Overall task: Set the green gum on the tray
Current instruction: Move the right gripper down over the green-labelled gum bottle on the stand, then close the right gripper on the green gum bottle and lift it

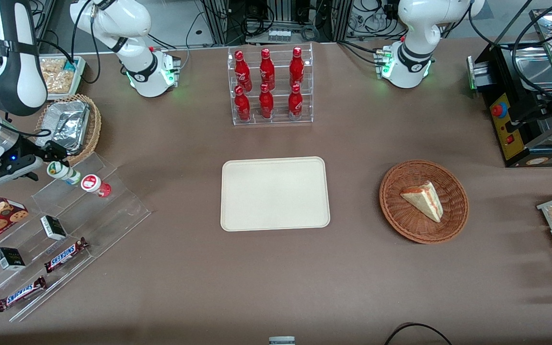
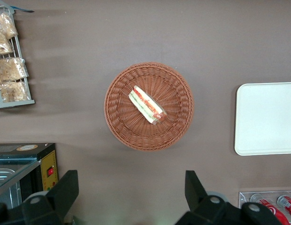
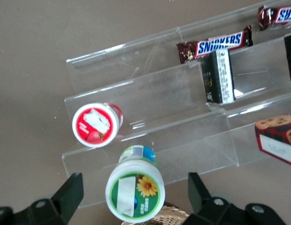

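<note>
While standing on the top step of the clear rack [image 3: 150, 140], green gum [image 3: 134, 194] between spread fingers [image 3: 68, 194] of gripper [image 3: 134, 197]: light, rigid, slick; best clamped across the body just under the lid.

A round wicker basket [image 2: 149, 106] rests on the brown table [image 2: 136, 33] and holds a wrapped sandwich wedge [image 2: 146, 104] lying at its centre. The cream tray [image 2: 266, 118] lies well apart from the basket, cut off by the frame edge. Packets on a wire rack [image 2: 11, 61] and a black machine with a red button [image 2: 28, 168] lie well apart from the basket.
</note>
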Controlling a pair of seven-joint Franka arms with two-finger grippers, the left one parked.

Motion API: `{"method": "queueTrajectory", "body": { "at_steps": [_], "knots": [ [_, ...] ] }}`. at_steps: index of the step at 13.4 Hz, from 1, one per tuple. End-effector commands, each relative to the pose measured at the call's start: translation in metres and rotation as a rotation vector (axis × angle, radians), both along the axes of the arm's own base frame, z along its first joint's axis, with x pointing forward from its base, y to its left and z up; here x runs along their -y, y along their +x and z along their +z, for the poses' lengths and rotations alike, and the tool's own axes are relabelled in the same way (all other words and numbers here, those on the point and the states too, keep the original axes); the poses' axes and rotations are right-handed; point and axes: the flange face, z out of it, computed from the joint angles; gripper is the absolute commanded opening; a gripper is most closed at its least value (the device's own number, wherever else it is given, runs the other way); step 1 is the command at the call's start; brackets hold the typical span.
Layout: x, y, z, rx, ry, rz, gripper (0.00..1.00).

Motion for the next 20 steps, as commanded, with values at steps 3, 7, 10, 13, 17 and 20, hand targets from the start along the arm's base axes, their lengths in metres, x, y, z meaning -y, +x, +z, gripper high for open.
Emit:
{"method": "queueTrajectory", "body": {
  "at_steps": [3, 7, 10, 13, 17, 20],
  "knots": [
    [0.005, -0.012, -0.014, 0.021, -0.007, -0.001, 0.99],
    [0.001, -0.014, -0.022, 0.020, -0.006, 0.005, 0.99],
    [0.001, -0.014, -0.022, 0.020, -0.007, 0.008, 0.67],
    [0.000, -0.013, -0.025, 0.008, -0.004, 0.008, 0.00],
    [-0.001, -0.007, -0.013, 0.002, -0.001, 0.006, 0.00],
    [-0.007, 0.015, 0.034, -0.040, 0.018, 0.024, 0.00]
  ]
}}
